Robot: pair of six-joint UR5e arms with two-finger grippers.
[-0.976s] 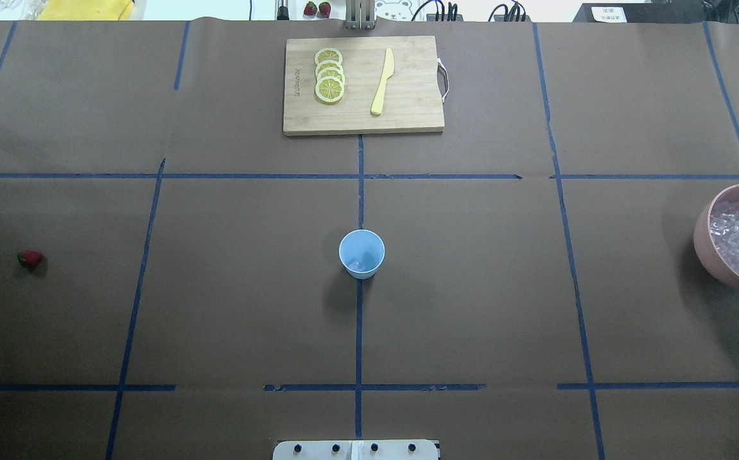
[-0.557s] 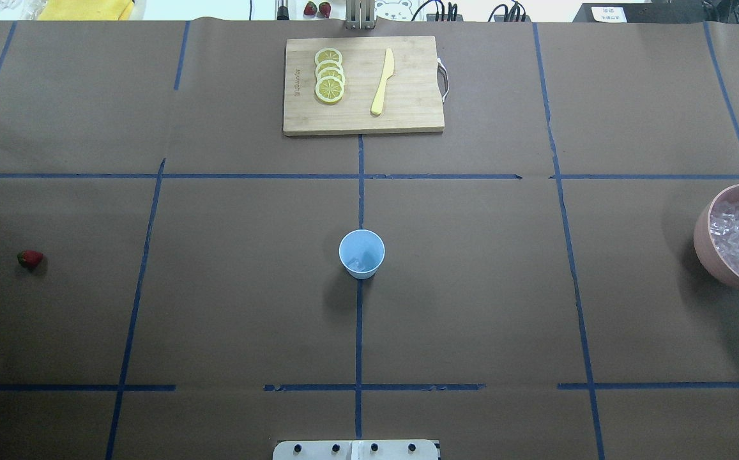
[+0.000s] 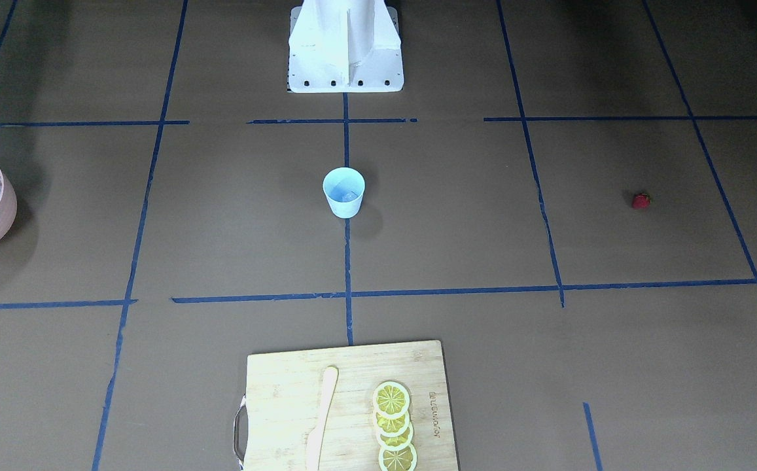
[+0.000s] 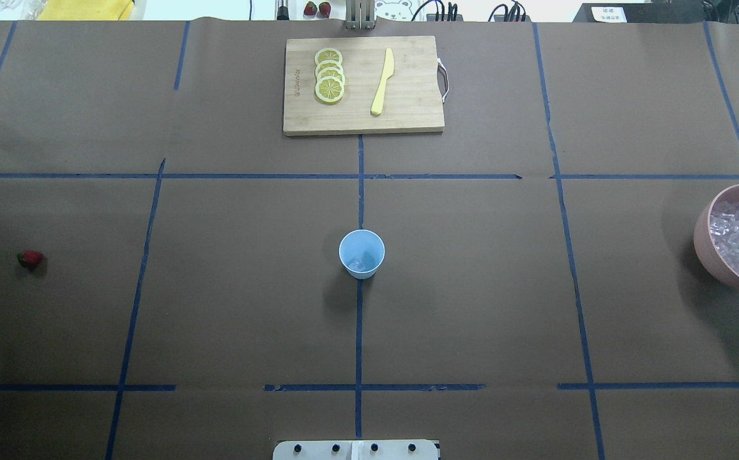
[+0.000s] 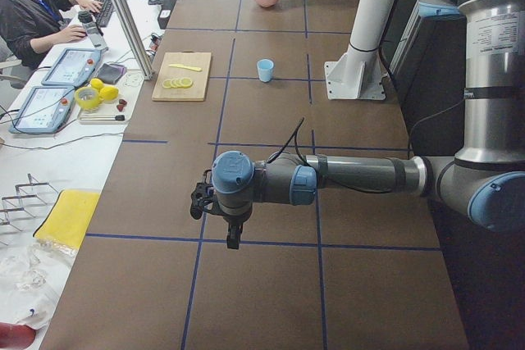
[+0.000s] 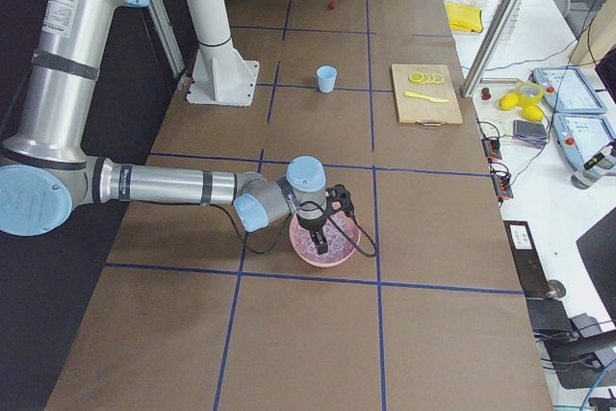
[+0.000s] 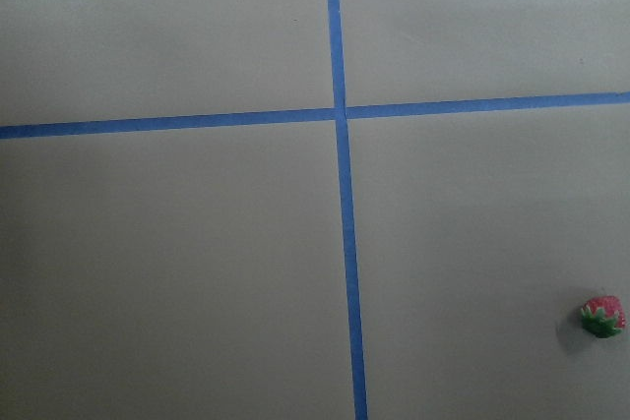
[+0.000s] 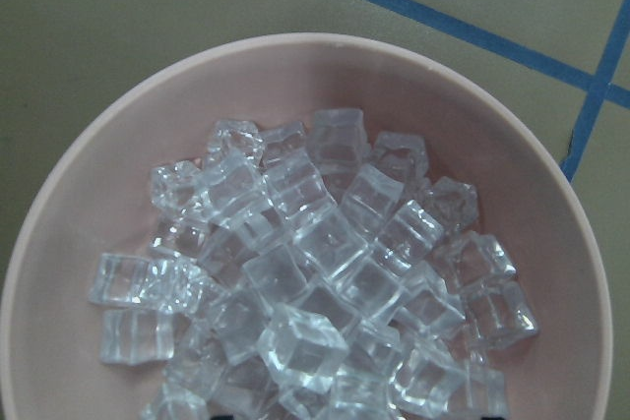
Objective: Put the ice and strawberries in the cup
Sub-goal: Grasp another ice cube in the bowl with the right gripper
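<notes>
The ice (image 8: pixel 315 263) lay heaped in the pink bowl (image 8: pixel 551 174), directly under the right pincer (image 6: pixel 319 241), which pointed down into the heap. How far it stood open, and whether it touched a cube, I could not tell; only a dark sliver of it showed at the overhead view's edge. The cup (image 4: pixel 361 253) stood upright well away from that pincer, at mid-table, with what may have been a cube or two at its bottom. The strawberry (image 7: pixel 601 317) lay off to one side below the left pincer (image 5: pixel 234 237), apart from it; its opening could not be judged either. Brown paper (image 4: pixel 241 287) crossed with blue tape (image 7: pixel 340 194) covered the table. Beyond the cup, a cutting board (image 4: pixel 407 108) bore lemon slices (image 4: pixel 329 76) and a yellow knife (image 4: pixel 382 82). An operator (image 5: pixel 33 14) sat at a side desk.
</notes>
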